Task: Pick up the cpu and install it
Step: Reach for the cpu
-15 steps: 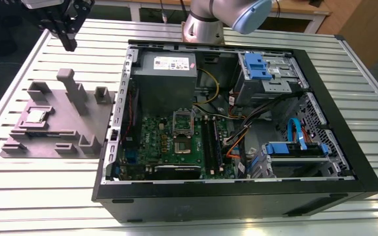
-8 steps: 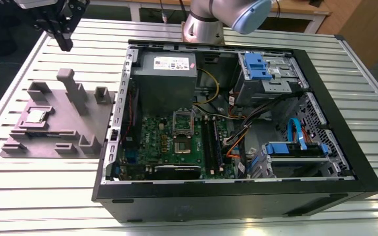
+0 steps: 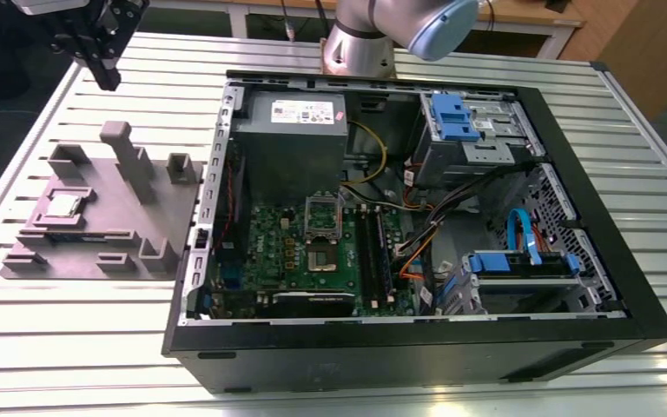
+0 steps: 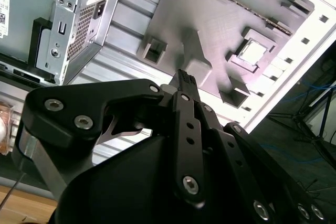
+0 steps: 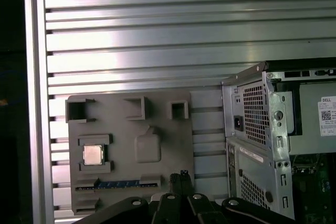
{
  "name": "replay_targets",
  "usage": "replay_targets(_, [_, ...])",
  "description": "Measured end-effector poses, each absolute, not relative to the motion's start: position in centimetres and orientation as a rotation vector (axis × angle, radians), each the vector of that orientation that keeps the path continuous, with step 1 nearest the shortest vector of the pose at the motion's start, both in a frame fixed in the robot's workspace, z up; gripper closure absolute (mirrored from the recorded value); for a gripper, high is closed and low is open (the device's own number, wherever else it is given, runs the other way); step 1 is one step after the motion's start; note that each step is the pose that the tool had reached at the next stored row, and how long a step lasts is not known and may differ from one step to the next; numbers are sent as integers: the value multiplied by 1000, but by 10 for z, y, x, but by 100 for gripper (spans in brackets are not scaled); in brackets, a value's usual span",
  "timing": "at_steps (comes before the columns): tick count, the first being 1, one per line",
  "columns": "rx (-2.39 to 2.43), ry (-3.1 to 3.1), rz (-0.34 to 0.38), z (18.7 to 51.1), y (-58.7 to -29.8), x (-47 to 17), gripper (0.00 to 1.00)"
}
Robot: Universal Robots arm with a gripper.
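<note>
Nearest, gripper (image 4: 184, 78) empty with fingers (image 5: 183, 178) pressed together, above the slatted table (image 3: 79, 330), well apart from the cpu (image 5: 93, 155) lying flat in a recess of the grey tray (image 3: 108, 221) beside upright posts (image 3: 119, 148), then the open computer case (image 3: 426, 356) with green motherboard (image 3: 270, 230) and socket (image 3: 323, 252).

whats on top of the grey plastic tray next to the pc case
The cpu lies flat in a square recess of the tray; a blue strip sits in a slot. Whatever is under the chip is covered.
</note>
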State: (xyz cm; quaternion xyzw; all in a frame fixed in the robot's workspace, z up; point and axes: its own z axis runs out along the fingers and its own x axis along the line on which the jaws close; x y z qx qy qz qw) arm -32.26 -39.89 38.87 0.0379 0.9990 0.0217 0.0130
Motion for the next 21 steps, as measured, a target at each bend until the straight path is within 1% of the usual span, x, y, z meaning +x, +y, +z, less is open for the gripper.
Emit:
replay_targets(18, [118,3113,68,388,-399,-329,90])
replay_targets(21, [118,3113,68,388,-399,-339,90])
